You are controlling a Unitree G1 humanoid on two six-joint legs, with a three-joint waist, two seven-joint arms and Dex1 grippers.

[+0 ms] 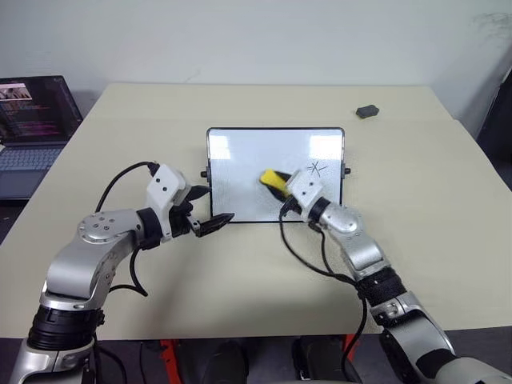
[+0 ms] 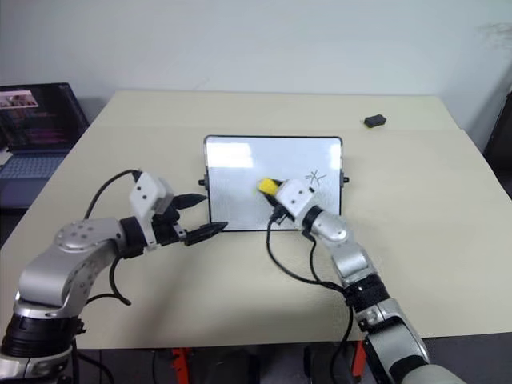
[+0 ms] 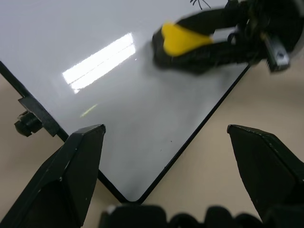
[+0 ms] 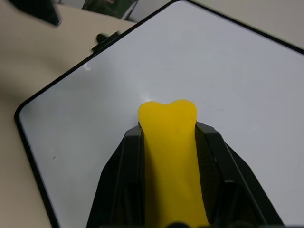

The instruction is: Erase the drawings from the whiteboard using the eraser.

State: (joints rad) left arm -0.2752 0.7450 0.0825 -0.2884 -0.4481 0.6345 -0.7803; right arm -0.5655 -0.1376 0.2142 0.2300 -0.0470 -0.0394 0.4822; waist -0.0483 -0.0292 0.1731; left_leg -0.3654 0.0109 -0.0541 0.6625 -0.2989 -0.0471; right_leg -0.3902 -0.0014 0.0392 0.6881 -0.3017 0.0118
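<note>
- Right gripper [image 1: 282, 182] clamps the yellow eraser [image 1: 274, 180] against the whiteboard [image 1: 240, 172], mid-wipe.
- Left gripper [image 1: 210, 210], jaws wide, at the board's near corner.
- Next, likely: wipe the remaining scribble [image 1: 315, 168].

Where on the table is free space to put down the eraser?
Bare tabletop lies right of the whiteboard, below the small dark lump. The strip behind the board is free too. Crowded: the board's lower left corner, where the left gripper sits.

Yellow eraser [image 1: 274, 179], white black-framed whiteboard [image 1: 240, 172], seemingly dark scribble [image 1: 315, 169].
</note>
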